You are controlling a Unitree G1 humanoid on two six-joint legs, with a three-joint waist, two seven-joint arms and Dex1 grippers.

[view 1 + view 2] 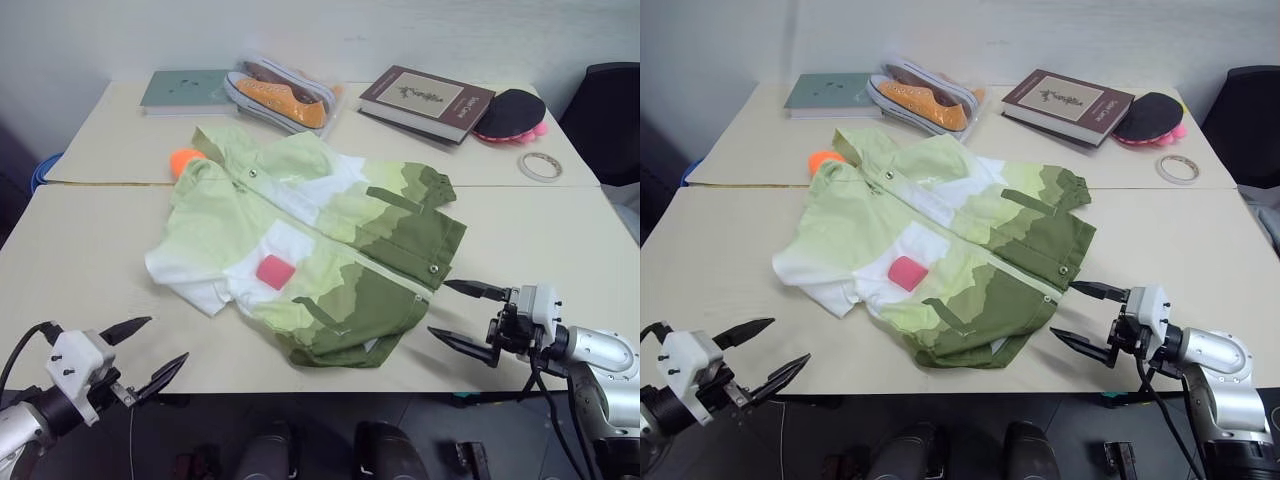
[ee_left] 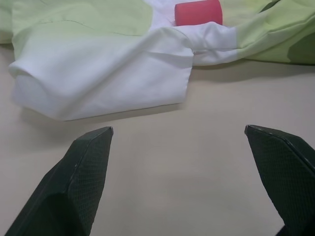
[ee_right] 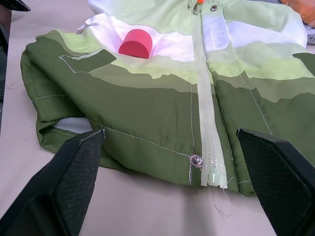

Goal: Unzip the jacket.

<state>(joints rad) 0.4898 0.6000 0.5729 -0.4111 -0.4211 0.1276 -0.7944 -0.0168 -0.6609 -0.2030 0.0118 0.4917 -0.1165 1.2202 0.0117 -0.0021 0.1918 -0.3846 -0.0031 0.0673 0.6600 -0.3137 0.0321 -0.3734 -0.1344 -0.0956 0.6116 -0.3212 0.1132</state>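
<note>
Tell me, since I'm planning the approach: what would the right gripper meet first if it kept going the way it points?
Most likely the jacket's dark green bottom hem, near the zipper's lower end. The right gripper is open, with the hem just before it.

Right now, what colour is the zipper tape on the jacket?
Pale green zipper tape on the jacket; clearest in the right wrist view.

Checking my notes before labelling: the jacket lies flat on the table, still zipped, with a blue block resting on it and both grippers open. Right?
One thing is off: the block on the jacket is red-pink, not blue, as the left eye view shows. The rest holds: the jacket lies flat on the table, zipped, and the left gripper and right gripper are open.
</note>
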